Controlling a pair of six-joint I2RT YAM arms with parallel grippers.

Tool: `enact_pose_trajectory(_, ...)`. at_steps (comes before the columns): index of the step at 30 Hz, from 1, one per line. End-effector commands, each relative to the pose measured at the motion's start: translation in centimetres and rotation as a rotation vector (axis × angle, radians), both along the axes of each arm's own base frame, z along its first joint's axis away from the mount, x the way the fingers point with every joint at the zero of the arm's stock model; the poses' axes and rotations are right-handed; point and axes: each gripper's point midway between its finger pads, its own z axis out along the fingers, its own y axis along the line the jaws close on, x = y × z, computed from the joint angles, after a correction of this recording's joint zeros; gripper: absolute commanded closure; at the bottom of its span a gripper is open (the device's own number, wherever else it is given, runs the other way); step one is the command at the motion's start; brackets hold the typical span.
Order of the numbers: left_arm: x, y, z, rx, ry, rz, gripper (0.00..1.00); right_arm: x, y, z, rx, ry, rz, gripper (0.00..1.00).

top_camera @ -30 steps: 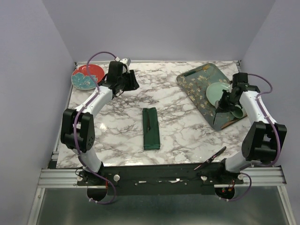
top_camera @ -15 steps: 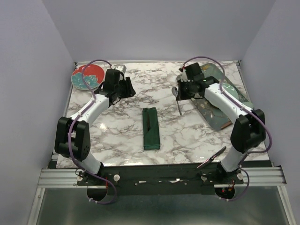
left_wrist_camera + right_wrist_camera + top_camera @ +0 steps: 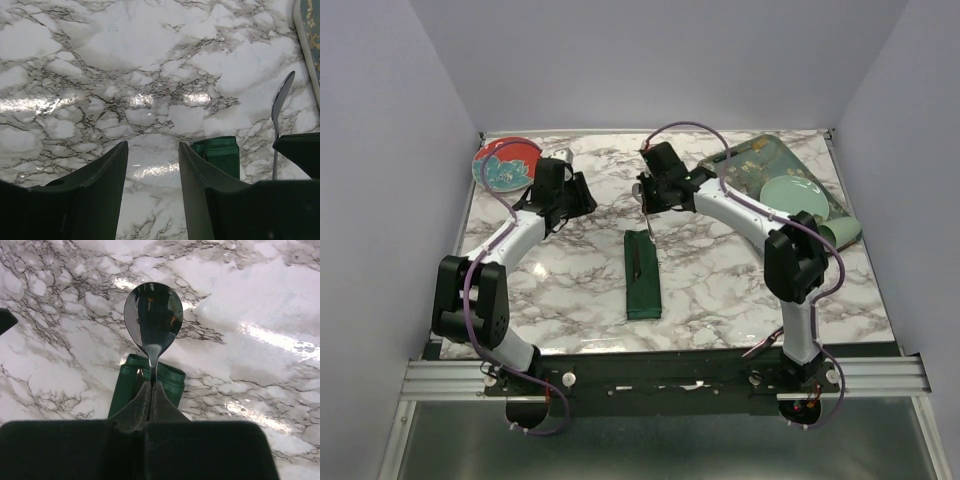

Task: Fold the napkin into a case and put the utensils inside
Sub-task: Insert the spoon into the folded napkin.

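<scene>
Green cloth case (image 3: 642,275) lies lengthwise mid-bench (image 3: 720,280) with one slim dark utensil (image 3: 637,262) along it (in or on, can't tell), and the right gripper (image 3: 151,390) is clamped tight on the handle of a shiny dark spoon (image 3: 152,315), hanging just over the case's far end. Off to the left of that far end the left gripper (image 3: 152,150) sits part-open and empty. To do this well, line the spoon up with the case's long axis, find the open mouth, then slide in low and flat so the cloth doesn't bunch or drag; the left gripper could pin the case.
</scene>
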Motion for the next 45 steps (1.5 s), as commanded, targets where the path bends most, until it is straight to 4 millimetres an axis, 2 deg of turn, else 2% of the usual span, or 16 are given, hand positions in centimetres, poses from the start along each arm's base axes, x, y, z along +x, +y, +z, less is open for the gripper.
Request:
enact_pose_trajectory(1, 0.7, 1.9, 1.4, -0.006, -0.062, 0.074, 0.46, 0.8, 2.5, -0.5, -0.021, -0.068, -0.041, 0.99)
enact_pose_trajectory(9, -0.1, 3.7, 1.2, -0.005, -0.076, 0.101, 0.46, 0.2, 2.8, -3.3, -0.073, -0.079, -0.065, 0.99)
enact_pose_trajectory(17, -1.2, 4.4, 0.7, 0.006, -0.078, 0.101, 0.46, -1.5, 2.9, -6.1, -0.086, -0.051, -0.09, 0.99)
enact_pose_trajectory(21, -1.6, 4.6, 0.7, 0.013, -0.082, 0.101, 0.46, -2.2, 2.6, -6.8, -0.092, -0.04, -0.1, 0.99)
enact_pose_trajectory(29, -2.5, 4.6, -0.3, 0.014, -0.059, 0.097, 0.46, -4.2, 2.0, -7.7, -0.1, -0.005, -0.111, 1.0)
enact_pose_trajectory(38, -3.4, 4.6, -0.9, 0.011, -0.051, 0.087, 0.46, -6.7, 1.6, -6.8, -0.086, 0.001, -0.129, 0.99)
enact_pose_trajectory(45, -4.4, 4.7, -1.0, 0.01, -0.054, 0.089, 0.46, -7.6, 0.8, -6.8, -0.101, 0.015, -0.145, 0.99)
